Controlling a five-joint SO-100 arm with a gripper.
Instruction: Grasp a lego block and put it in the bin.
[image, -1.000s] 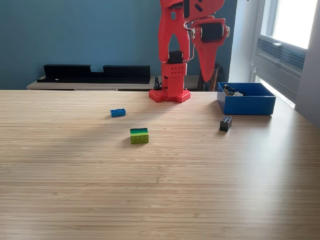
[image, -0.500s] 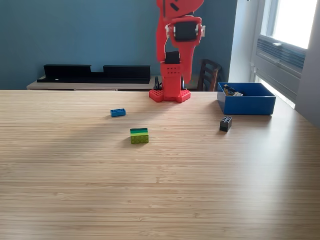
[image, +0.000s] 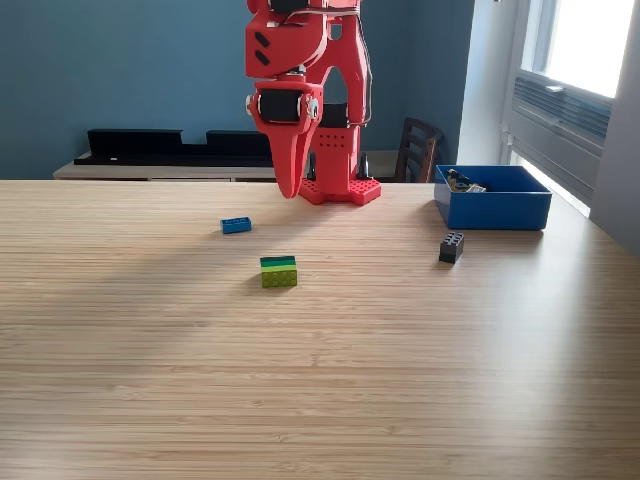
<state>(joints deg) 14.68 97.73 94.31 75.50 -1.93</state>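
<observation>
Three blocks wait on the desk (image: 400, 380) as my jaws (image: 289, 185), seemingly together and empty, swing from the bin (image: 495, 212) toward the green block (image: 278, 271).

Three lego blocks lie on the wooden table. A small flat blue block (image: 236, 225) sits toward the exterior view's left, well back. Nearer the camera is a green block (image: 278, 272), dark green on top and lighter yellow-green below, lying flat. Toward the exterior view's right a dark grey block (image: 451, 247) stands with its studs facing up. Just behind it sits the bin (image: 493, 210), a shallow bright blue box, open-topped, with some small pieces inside.
</observation>
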